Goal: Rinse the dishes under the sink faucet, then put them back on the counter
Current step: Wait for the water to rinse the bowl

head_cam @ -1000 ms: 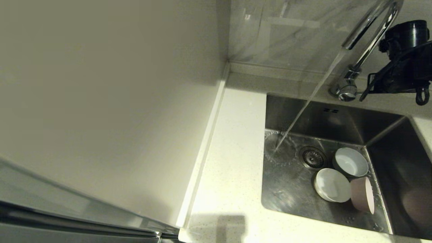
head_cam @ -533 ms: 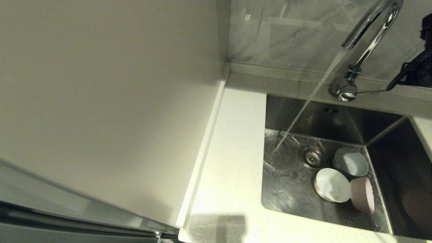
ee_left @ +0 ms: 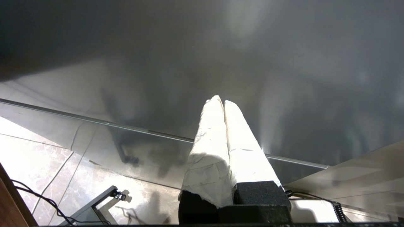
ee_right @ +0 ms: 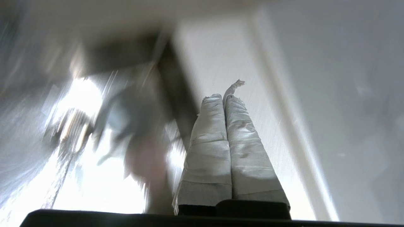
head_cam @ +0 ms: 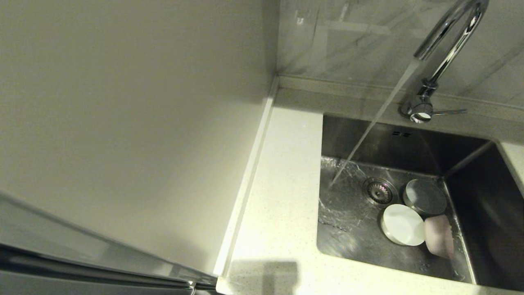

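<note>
Head view, bowls crowd sink's right corner

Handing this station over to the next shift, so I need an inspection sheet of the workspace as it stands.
Surface: white counter bare where seen.
Job's things: three bowls lie in the sink, right of the drain: grey bowl, white bowl, pink bowl tipped on its side. Faucet running; the stream lands left of the drain, not on the bowls.
Clutter: nothing seen.
Grippers: left gripper shut, empty, parked over the floor; right gripper shut, empty, outside the head view.
Cables: black cable on the floor.
Surroundings: plain wall on the left, marbled tiles behind.
</note>
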